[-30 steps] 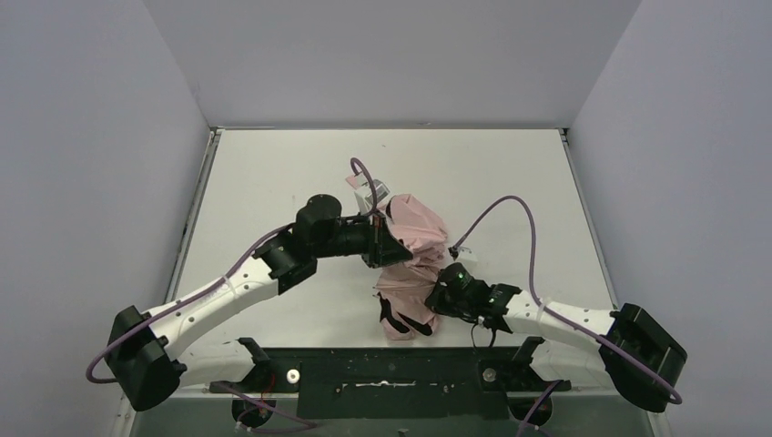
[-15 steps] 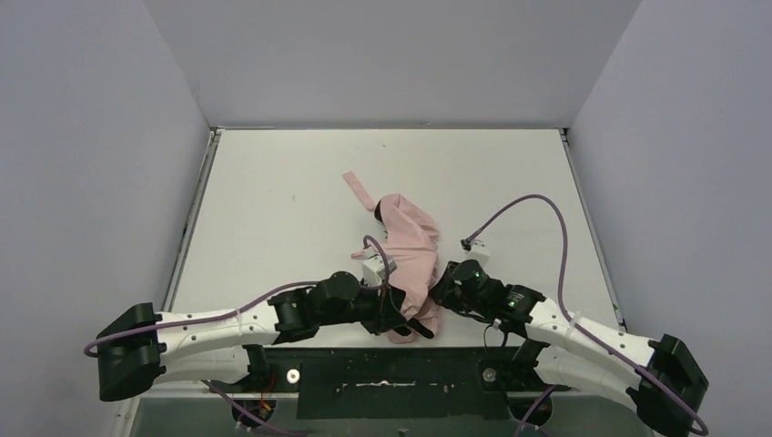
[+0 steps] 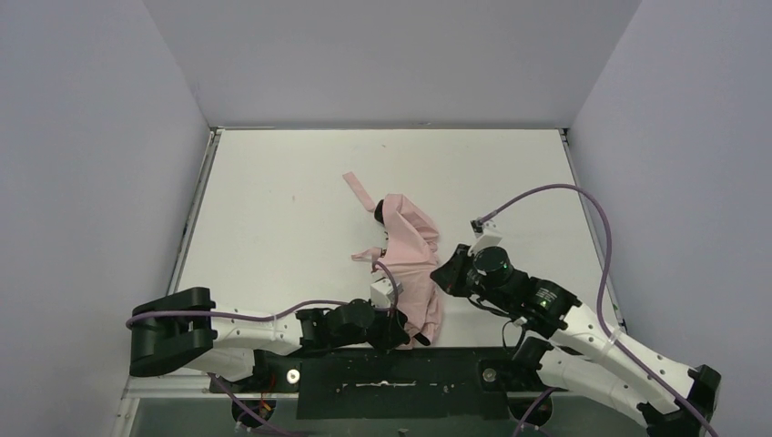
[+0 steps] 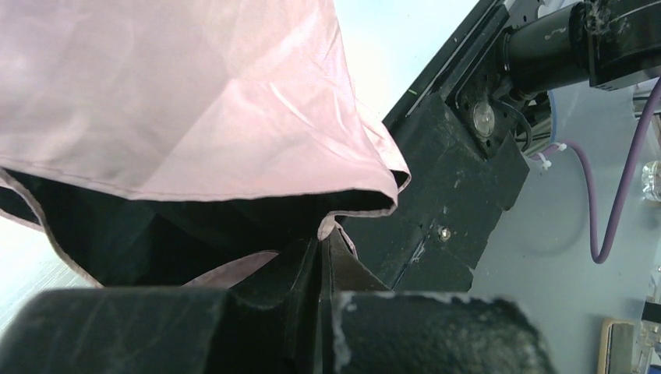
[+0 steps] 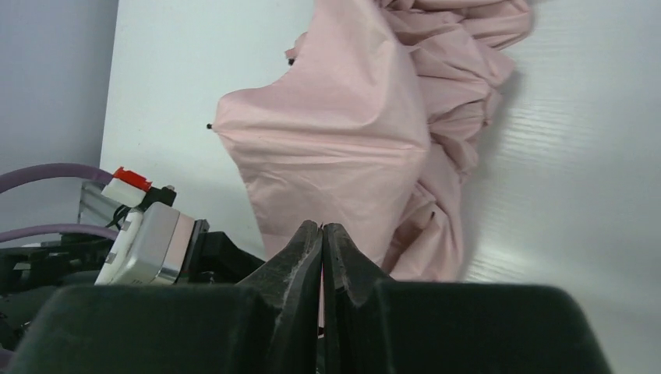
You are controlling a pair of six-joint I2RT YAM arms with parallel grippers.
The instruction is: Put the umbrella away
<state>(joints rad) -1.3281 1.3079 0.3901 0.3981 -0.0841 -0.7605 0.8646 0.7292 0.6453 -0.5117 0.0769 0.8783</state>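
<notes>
Left tool — low, beside umbrella.

Our left arm lies low along the near edge, stretched rightward from its base, and our left gripper at its tip is clamped tight, fingers pressed flat together. Our right arm climbs from the near right corner toward the middle, wrist bent leftward; our right gripper points left, its fingers likewise closed against each other.
</notes>
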